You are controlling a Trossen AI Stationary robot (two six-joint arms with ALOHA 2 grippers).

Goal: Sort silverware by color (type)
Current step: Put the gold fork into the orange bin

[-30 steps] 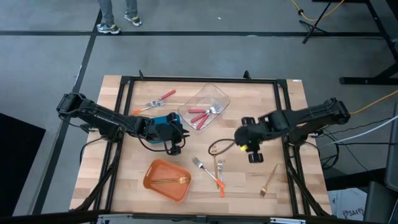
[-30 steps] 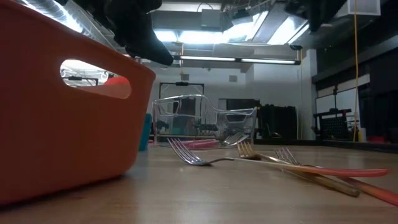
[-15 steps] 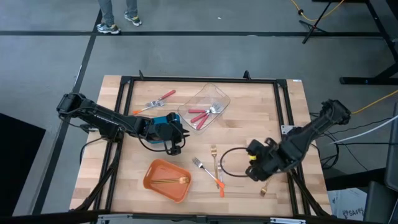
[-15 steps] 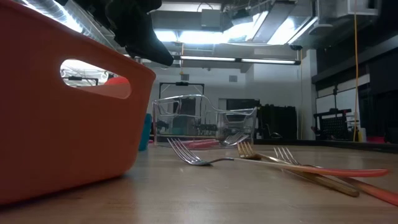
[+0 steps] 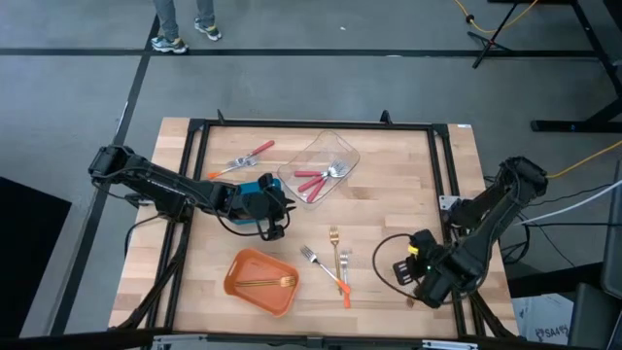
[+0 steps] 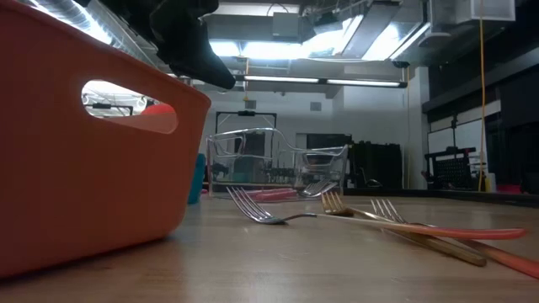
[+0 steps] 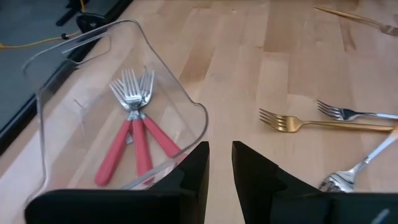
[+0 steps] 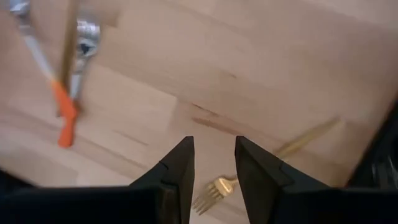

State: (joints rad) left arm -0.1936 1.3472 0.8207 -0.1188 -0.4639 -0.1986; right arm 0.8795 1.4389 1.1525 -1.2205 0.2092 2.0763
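Several forks lie flat on the table. Three red-handled forks rest in the clear container; another red-handled fork lies to its left. One gold fork is in the orange bin. A gold fork and two orange-handled forks lie at the centre front. My left gripper hovers open beside the clear container. My right gripper hangs open, pointing down, above a gold fork at the near right corner.
A blue container sits under my left arm. A black frame borders the table on the left, far and right sides. A black cable loops beside my right gripper. Bare wood lies between the centre forks and the right frame rail.
My right gripper has swung from beside the centre forks toward the table's near right corner, sinking and rolling about its own axis, and now hangs over the gold fork there. Its fingers keep the same gap. The forks lie as before.
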